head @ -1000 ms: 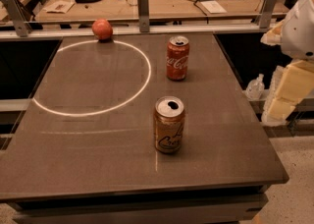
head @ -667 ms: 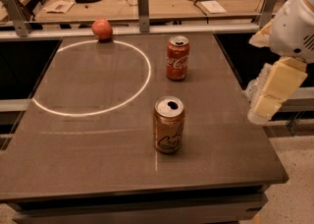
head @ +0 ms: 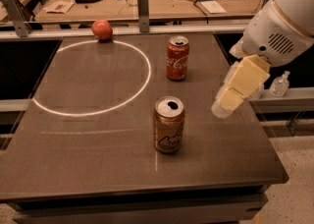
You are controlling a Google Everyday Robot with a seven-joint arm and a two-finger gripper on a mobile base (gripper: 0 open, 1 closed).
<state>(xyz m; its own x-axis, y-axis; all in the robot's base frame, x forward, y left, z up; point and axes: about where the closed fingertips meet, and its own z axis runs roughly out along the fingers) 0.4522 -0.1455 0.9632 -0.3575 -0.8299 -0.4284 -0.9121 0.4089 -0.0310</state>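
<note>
With the gripper point(head: 223, 106) over the right side of the bench point(head: 98, 159), nothing grasped yet; wide or narrow, impossible to tell. Just to its left, untouched: opened brown soda can point(head: 169, 125), upright. Farther left and behind: Coca-Cola can point(head: 177, 58), apple point(head: 102, 29).

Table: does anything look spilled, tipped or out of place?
Nothing stands out. The red can and the brown can stand upright, apart, no spill. The apple sits at the far edge. The hand hovers over the right side of the table, nearest the brown can.
</note>
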